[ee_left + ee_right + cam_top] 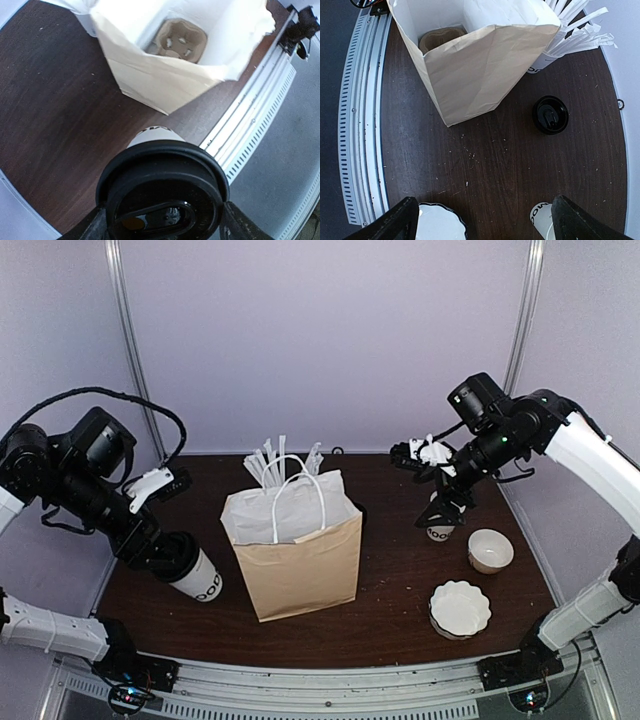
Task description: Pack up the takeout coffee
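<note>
Takeout coffee [198, 578], black lid [162, 192] fitted, is held tilted at 9 o'clock from the paper bag [297, 560], apparently clear of the table [400, 590]. The left gripper [165, 227] is clamped on the lid.

Step in hand, as judged: transfer into the bag.
- Bring the cup upright before travel.
- Raise it above the bag rim and clear of the handles [300, 490].
- Centre it over a well of the cardboard cup carrier [181, 40] on the bag floor.
- Lower it straight down.

The right gripper [490, 220], jaws wide apart and empty, hovers at 3 o'clock from the bag, over a lidless cup [440, 530].
</note>
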Motion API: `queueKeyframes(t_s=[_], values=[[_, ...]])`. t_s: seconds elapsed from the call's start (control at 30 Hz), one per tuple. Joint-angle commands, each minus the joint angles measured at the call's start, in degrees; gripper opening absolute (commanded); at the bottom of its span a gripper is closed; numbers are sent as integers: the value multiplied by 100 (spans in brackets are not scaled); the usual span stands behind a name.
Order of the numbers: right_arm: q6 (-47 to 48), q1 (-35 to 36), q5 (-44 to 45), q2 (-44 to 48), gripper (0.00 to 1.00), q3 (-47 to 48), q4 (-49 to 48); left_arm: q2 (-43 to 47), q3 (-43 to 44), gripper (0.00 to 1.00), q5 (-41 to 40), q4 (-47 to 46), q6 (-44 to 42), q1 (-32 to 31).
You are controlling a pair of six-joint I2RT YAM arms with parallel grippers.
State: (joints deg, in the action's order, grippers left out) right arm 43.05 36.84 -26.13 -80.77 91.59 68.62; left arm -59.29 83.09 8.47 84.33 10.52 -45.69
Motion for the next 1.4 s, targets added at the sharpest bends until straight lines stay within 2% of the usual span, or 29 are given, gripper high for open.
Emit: queueKeyframes(t_s=[0.0,0.1,0.2,0.33,0.47,0.6,0.73,0.9,1.03,1.17,1.37], values=[[-113,-118,-39,98,96,-41,-90,88,-48,61,181,-210,516,-922],[-134,-171,-54,46,96,-68,-99,-189,142,61,93,-467,657,-1724],[-139,-230,-79,26,96,-105,-120,-867,396,61,3,-767,560,-2589],[-162,-340,-134,110,96,-181,-153,-1925,826,62,-89,-1281,175,-3061],[-191,-422,-217,254,96,-317,-214,-2857,1233,63,-90,-1849,-257,-3111],[-209,-432,-204,365,97,-409,-233,-3881,1902,65,-294,-1920,-528,-3106],[-226,-445,-145,531,97,-544,-316,-4604,2219,66,-140,-2259,-630,-3070],[-244,-465,-123,682,97,-761,-407,-4953,2012,67,458,-2976,-522,-2850],[-244,-484,-87,800,97,-905,-466,-5251,2047,68,523,-3002,-487,-2758],[-246,-493,-120,846,98,-943,-484,-5419,2110,73,377,-2890,-450,-2741],[-249,-494,-156,828,98,-965,-507,-5687,2220,74,389,-2729,-402,-2726]])
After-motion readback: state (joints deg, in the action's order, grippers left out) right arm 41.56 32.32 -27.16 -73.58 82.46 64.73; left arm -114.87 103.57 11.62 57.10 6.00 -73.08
